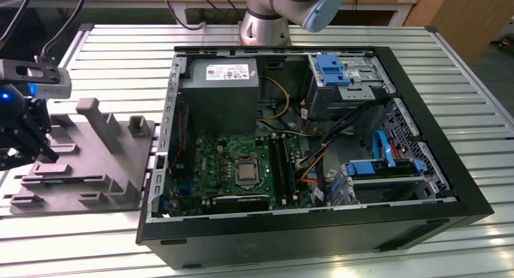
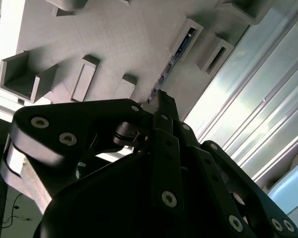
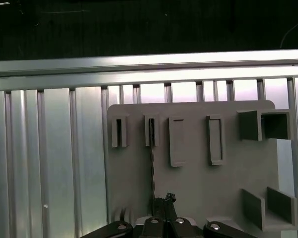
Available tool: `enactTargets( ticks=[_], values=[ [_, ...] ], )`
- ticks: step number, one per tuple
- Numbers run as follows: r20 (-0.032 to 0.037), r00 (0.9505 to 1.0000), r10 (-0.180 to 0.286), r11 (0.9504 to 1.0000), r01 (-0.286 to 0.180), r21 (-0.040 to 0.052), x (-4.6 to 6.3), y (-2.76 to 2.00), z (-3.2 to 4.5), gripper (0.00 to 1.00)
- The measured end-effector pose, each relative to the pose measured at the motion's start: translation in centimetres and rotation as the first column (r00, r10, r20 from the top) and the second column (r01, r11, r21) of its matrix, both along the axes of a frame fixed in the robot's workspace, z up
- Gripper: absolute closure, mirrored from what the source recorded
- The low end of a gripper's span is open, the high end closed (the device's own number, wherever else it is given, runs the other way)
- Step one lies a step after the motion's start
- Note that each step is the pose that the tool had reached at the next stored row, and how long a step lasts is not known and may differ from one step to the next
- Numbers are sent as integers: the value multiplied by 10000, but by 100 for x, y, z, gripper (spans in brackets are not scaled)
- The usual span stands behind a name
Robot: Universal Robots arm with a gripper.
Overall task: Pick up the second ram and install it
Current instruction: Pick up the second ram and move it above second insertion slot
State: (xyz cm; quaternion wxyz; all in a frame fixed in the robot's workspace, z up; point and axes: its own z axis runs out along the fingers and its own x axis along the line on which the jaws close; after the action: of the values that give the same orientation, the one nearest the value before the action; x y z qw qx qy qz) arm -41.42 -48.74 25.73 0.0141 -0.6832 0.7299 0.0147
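The gripper (image 1: 44,153) is held over the grey holder (image 1: 120,163), which lies on the slatted table (image 1: 449,61) at nine o'clock from the open computer case (image 1: 281,230) in the exterior view. In both wrist views its fingers appear drawn together, with no gap seen between them; nothing is seen clamped, so it is judged to be empty.

The memory stick (image 3: 151,163) is seated on edge in a narrow groove of the holder, seen in the first wrist view as a thin dark line. In the second wrist view the stick (image 2: 171,62) shows its bluish board and runs up to the tip of the gripper (image 2: 161,96). Whether the tip touches the stick cannot be told; it seems to hang just above one end.

The step in hand is judged to be the pickup, not yet made. For a sound grasp, the jaws would have to be opened enough to straddle the thin edge. They are best centred along the stick's length, not at its end, so that it is not levered in the groove; the flat faces should be pinched squarely. The raised grey ribs just beside the groove should be kept clear of the fingers, and the stick is best drawn straight out, without twist.

Inside the case, the long black slots (image 1: 277,163) lie on the green board (image 1: 216,163), at three o'clock from the holder and well apart from it.
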Motion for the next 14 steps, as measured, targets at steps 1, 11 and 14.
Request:
enactTargets(
  ticks=[1,11,14],
  values=[
    [-1,10000,15,10000,-15,-1,-3,0,-12,90],
    [-1,9998,186,9998,-186,2,-18,-4,-139,90],
    [-3,9997,237,9997,-237,0,-22,-9,-172,90]
  ],
)
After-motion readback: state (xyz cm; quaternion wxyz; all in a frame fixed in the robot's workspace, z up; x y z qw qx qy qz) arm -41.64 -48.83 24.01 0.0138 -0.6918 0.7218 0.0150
